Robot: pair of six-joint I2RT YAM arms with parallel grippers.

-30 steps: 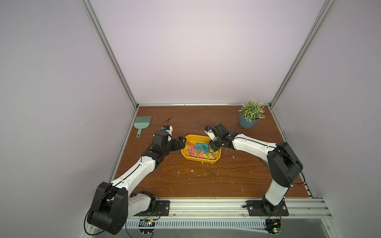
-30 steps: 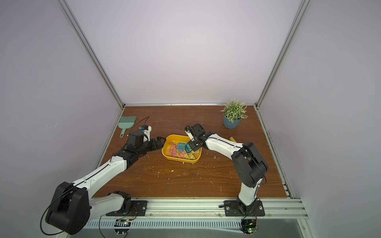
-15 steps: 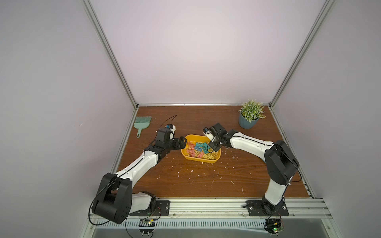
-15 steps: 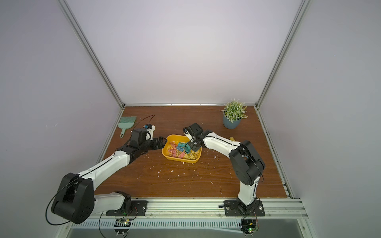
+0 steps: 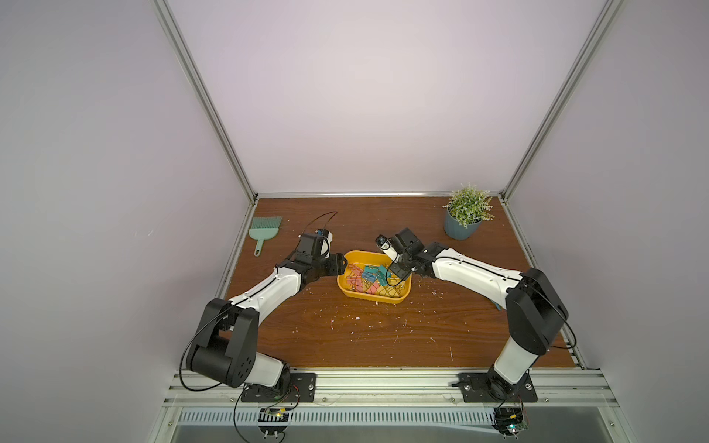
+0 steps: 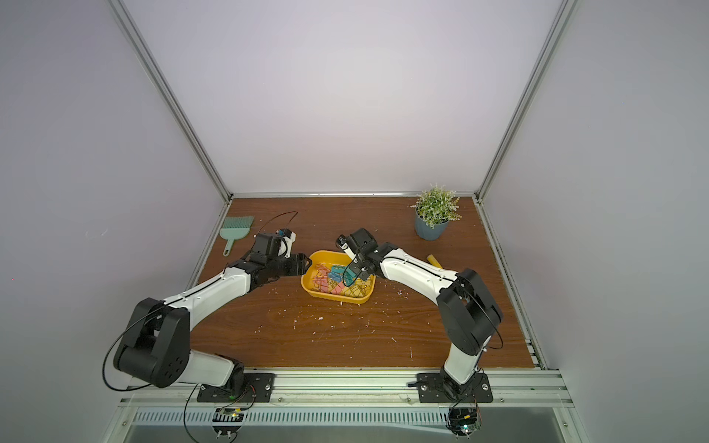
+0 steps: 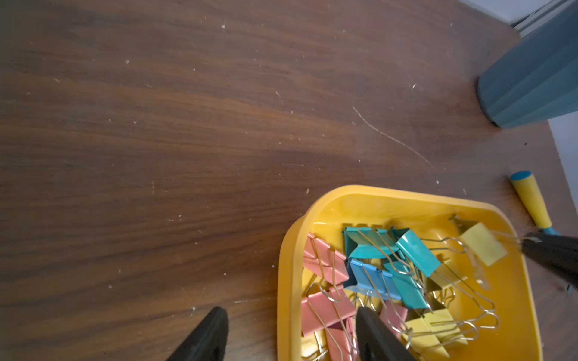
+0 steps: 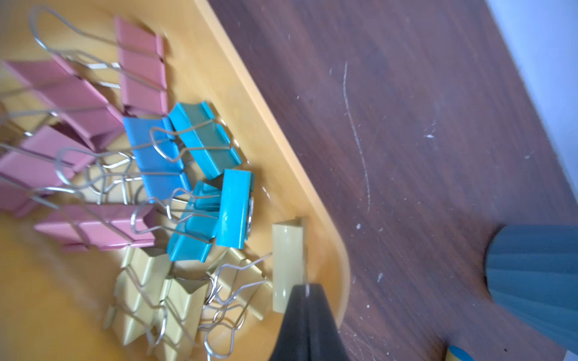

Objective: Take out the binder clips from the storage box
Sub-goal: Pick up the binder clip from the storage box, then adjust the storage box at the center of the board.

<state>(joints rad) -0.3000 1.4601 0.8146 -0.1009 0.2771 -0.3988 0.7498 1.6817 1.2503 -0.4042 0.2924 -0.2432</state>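
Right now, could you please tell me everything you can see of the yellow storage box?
The storage box is a glossy yellow plastic-looking tub, rectangular with rounded corners and low walls, lidless, flat on the wooden table near its middle. Pink, blue and yellow binder clips lie heaped inside. The open left pincer straddles one wall, one finger inside; the shut right pincer pinches a yellow clip at the opposite end.

Left arm [image 5: 268,291]: stretched low from near left toward centre.
Left gripper [image 7: 291,311]: fingers parted, pointing right.
Right arm [image 5: 468,272]: reaching from near right toward centre.
Right gripper [image 8: 305,290]: fingers pressed together, tipped downward.
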